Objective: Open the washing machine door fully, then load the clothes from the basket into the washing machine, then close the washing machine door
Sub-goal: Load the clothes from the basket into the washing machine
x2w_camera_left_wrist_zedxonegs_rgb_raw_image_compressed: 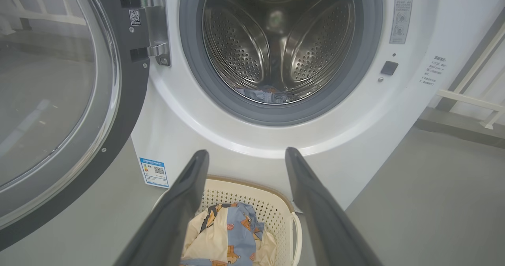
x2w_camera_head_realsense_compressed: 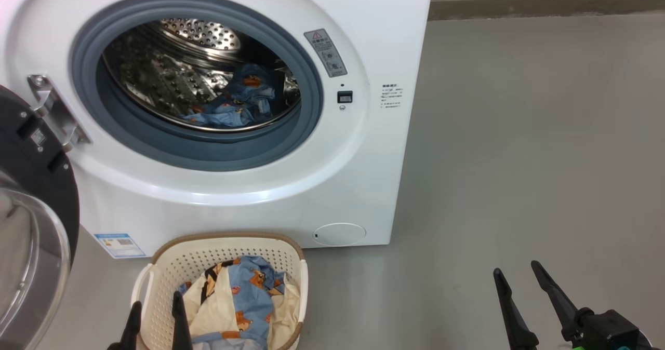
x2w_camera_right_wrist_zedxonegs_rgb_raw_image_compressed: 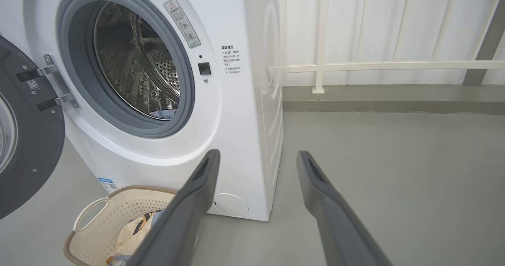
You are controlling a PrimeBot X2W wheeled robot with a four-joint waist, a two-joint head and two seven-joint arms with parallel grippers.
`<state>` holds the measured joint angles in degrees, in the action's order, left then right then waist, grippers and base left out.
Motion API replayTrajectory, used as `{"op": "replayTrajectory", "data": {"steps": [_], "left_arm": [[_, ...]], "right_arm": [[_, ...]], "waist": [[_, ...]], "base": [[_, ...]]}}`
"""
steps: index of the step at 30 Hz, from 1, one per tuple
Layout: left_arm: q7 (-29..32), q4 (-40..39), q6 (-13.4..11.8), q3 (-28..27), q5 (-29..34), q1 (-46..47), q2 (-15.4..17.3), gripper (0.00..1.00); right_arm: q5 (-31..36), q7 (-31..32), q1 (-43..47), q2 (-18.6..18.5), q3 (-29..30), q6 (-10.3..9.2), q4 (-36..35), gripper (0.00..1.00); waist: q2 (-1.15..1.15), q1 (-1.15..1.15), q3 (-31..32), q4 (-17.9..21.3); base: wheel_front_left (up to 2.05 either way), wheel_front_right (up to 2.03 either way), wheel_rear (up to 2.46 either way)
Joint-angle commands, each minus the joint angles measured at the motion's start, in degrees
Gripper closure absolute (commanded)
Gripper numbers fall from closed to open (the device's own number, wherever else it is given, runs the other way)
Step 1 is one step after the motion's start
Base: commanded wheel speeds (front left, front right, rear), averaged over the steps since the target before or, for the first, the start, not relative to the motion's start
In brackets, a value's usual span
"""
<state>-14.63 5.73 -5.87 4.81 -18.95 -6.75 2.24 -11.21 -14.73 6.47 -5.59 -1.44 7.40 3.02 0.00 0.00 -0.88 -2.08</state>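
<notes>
Left gripper (x2w_camera_head_realsense_compressed: 156,304) spread, empty, over the basket (x2w_camera_head_realsense_compressed: 227,235) holding the clothes (x2w_camera_head_realsense_compressed: 236,298); right gripper (x2w_camera_head_realsense_compressed: 516,270) spread, empty, over bare floor (x2w_camera_head_realsense_compressed: 519,132). One piece lies in the washing machine (x2w_camera_head_realsense_compressed: 379,147), door (x2w_camera_head_realsense_compressed: 49,184) open. Risk: gripper catches basket rim, or shallow pinch drops cloth short of the opening

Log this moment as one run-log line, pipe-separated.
washing machine door: open | clothes: some in drum, rest in basket | left pincer: open, empty, over basket | right pincer: open, empty, over floor

One washing machine (x2w_camera_head_realsense_compressed: 374,54), one door (x2w_camera_head_realsense_compressed: 49,184), one basket (x2w_camera_head_realsense_compressed: 223,236), two heaps of clothes (x2w_camera_head_realsense_compressed: 244,298) (x2w_camera_head_realsense_compressed: 239,103), two grippers (x2w_camera_head_realsense_compressed: 157,298) (x2w_camera_head_realsense_compressed: 516,267)
</notes>
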Motion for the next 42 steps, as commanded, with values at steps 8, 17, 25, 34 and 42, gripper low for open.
{"op": "replayTrajectory", "data": {"steps": [8,17,25,34,42], "left_arm": [[-0.4,-2.4,-0.3,-2.1,0.1,-0.2,0.6,0.0],[-0.4,1.4,1.1,-1.6,-0.1,0.6,0.6,0.0],[1.4,10.6,3.0,-1.5,-1.9,7.0,1.7,0.0],[6.2,23.1,5.1,-2.4,-3.6,19.8,5.0,0.0],[8.1,38.8,7.8,-3.9,-5.4,32.4,9.3,0.0]], "right_arm": [[0.2,-0.3,-0.4,-0.3,-1.3,0.09,-1.7,0.0],[0.0,-0.3,-1.4,-0.5,-2.0,0.09,-1.7,0.0],[-0.4,-0.3,-3.8,0.2,-2.9,0.09,-2.1,0.0],[-1.1,-0.3,-9.7,1.2,-5.1,0.09,-2.3,0.0],[-1.9,-0.3,-15.0,1.5,-7.0,0.09,-2.0,0.0]], "waist": [[0.0,0.0,-0.6,0.9],[0.0,0.0,-2.4,2.7],[0.0,0.0,-9.5,5.3],[0.0,0.0,-20.5,8.8],[0.0,0.0,-29.1,12.9]], "base": [[0.0,0.0,0.0],[0.0,0.0,0.0],[0.0,0.0,0.0],[0.0,0.0,0.0],[0.0,0.0,0.0]]}}
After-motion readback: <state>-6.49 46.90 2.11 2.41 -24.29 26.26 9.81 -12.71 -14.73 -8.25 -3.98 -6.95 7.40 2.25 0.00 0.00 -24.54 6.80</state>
